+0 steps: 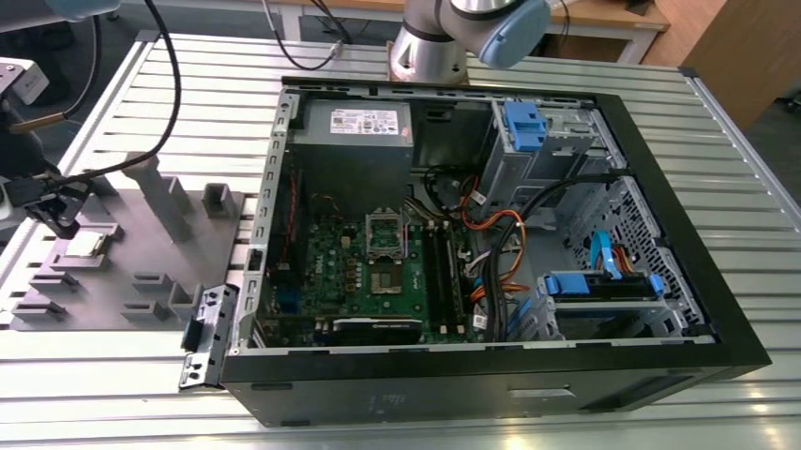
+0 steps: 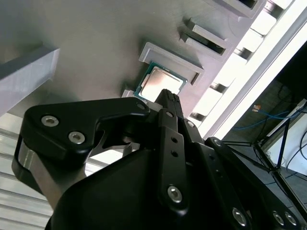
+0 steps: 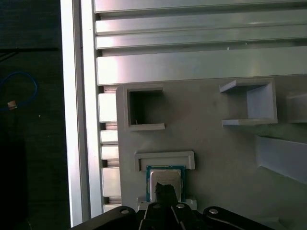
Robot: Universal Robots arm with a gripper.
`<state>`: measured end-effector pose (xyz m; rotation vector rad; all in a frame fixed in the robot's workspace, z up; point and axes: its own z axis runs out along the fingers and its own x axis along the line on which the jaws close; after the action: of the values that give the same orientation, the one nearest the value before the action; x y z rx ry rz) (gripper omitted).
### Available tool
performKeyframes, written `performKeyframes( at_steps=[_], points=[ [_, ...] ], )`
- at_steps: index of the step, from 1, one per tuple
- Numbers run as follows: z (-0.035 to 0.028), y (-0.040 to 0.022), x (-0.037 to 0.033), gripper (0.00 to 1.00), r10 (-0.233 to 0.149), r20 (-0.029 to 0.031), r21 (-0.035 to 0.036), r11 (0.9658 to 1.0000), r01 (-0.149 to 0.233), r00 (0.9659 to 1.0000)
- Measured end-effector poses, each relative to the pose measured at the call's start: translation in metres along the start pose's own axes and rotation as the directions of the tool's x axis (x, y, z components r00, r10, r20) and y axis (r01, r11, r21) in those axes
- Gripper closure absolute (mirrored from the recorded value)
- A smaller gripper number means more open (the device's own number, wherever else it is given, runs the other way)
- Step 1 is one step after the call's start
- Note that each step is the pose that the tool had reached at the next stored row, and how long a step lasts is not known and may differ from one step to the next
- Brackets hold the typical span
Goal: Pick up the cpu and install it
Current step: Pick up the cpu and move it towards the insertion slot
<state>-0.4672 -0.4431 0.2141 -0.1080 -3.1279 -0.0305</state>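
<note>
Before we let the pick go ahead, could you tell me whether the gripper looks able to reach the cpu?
Probably yes. In the first wrist view the gripper hangs just above the cpu, which lies flat and uncovered in its nest on the grey fixture plate; nothing stands between them.

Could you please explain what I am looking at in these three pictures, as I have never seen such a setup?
This is one robot arm with a gripper at its end. The exterior view comes from a camera off the arm, looking down on a slatted metal table. On it stand an open computer case and, at the exterior view's left, a grey tray with pockets for parts. The two wrist views come from cameras riding on the arm, looking past the gripper. The cpu, a small silvery square chip, lies in a tray pocket. The gripper is right over it; I cannot tell whether it touches. Nothing is lifted yet.
</note>
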Motion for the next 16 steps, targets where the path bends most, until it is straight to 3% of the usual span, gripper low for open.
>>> performKeyframes(
  at_steps=[3,6,8,11,16],
  points=[
    [0.0002,0.0000,0.0000,0.89,0.000,0.0008,0.0000,1.0000,0.000,1.0000],
    [0.0021,0.0000,0.0000,0.89,-0.001,0.0139,-0.0006,1.0000,0.001,0.9999],
    [0.0029,-0.0001,-0.0002,0.89,-0.002,0.0189,-0.0005,1.0000,0.002,0.9998],
    [0.0054,-0.0001,-0.0001,0.89,-0.003,0.0220,-0.0006,1.0000,0.003,0.9998],
    [0.0090,-0.0002,0.0000,0.89,-0.005,0.0222,-0.0004,1.0000,0.005,0.9997]
  ],
)
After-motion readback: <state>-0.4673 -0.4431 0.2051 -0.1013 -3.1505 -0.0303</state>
